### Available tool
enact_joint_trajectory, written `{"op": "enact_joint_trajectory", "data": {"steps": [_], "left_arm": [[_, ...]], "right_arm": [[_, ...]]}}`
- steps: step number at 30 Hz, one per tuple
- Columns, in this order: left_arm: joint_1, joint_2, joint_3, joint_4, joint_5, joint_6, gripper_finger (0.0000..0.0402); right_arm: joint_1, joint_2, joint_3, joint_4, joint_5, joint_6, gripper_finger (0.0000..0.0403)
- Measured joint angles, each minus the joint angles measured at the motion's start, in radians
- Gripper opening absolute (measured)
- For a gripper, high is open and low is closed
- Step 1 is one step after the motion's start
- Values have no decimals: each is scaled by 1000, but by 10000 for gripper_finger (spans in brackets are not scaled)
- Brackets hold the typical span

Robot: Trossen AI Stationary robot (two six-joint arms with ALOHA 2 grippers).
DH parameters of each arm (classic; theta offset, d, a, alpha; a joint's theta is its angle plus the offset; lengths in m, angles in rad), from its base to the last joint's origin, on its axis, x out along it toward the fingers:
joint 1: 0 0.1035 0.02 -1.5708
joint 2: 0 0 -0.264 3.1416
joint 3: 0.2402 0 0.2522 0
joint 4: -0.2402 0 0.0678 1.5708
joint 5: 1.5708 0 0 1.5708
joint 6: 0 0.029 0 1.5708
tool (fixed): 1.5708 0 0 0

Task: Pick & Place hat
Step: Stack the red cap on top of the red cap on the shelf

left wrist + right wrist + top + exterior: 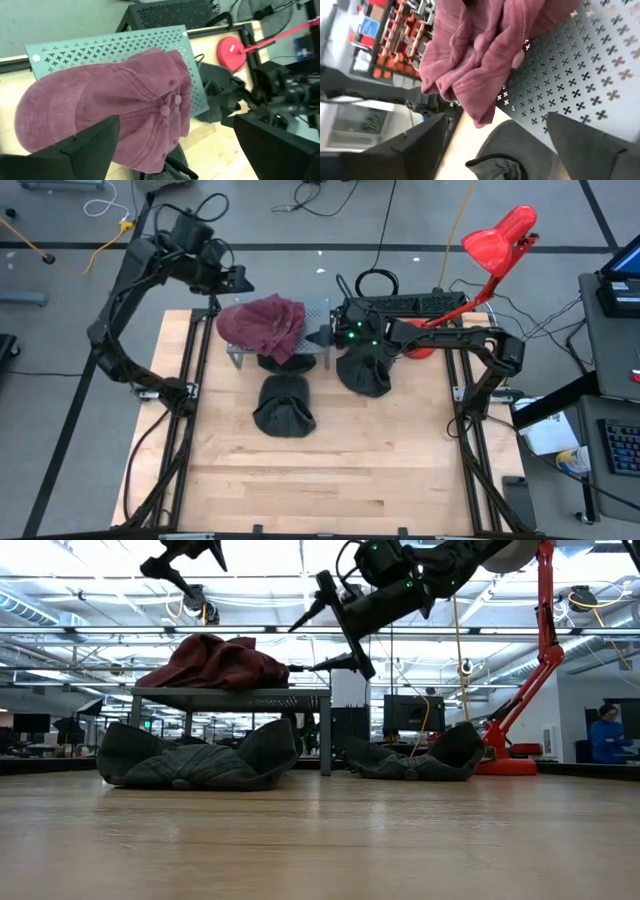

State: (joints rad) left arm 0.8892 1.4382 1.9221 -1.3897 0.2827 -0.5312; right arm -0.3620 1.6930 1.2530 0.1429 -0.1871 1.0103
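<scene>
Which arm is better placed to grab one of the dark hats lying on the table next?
Right, probably. The open right gripper hangs beside the perforated metal shelf, nearly above a dark fabric hat. The open left gripper is behind the maroon cloth hat, farther away.

The red hat [110, 117] is soft, washed-looking cloth with a matt, slightly fuzzy face, stitched seams and cloth-covered buttons, and it lies crumpled on a small stand [115, 47] whose top is thin sheet metal punched with rows of little crosses, smooth and dully painted. Two dark hats, one [283, 405] at about six o'clock of the stand and the other [365, 372] at about three o'clock, are limp matt cloth gathered in folds. The table [320, 470] is pale wood in planks with a smooth, faintly shiny finish, and the lamp [497, 240] at about two o'clock looks like glossy red plastic or enamel.
</scene>
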Motion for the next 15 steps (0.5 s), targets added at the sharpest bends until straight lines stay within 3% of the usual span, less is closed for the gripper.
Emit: {"op": "enact_joint_trajectory", "data": {"steps": [4,7,15], "left_arm": [[37,-11,0,-7,11,19,397],[69,-12,0,-23,35,22,395],[194,27,0,-135,89,25,395]], "right_arm": [[1,0,0,67,4,103,371],[2,-1,1,86,63,180,385],[8,1,0,141,217,283,391]]}}
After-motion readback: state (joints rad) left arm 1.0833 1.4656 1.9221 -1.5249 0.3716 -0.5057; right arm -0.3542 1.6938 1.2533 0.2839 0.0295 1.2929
